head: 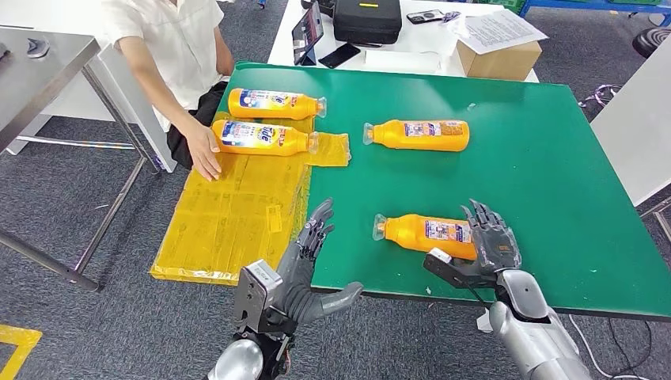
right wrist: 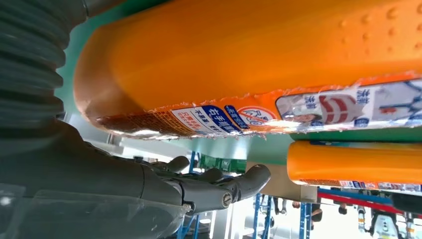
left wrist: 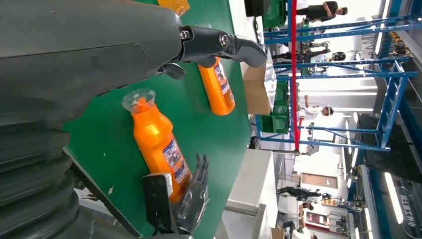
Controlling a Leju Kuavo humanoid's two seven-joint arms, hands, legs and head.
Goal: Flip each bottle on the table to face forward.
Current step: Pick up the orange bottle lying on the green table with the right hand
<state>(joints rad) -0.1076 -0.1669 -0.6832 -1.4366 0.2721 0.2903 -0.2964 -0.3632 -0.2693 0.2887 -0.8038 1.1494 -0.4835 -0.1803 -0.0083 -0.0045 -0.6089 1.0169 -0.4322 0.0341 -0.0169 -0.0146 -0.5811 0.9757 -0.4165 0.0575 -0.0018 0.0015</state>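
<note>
Reaching our right hand, fingers spread, to the base of the nearest orange bottle, lying near the green table front edge; whether touching, unclear. Left hand is hovering open beside it.

Orange bottles on a green counter, yellow sheet at its left edge.

The four bottles are bright orange with clear caps and blue, white and red labels (the print too small to read in the head view). The counter is deep green; the plastic sheet is translucent yellow with a creased grid of folds. The left hand is dark grey, the right hand dark grey over a silver arm. The person's shirt is white; the floor is mottled grey carpet.
</note>
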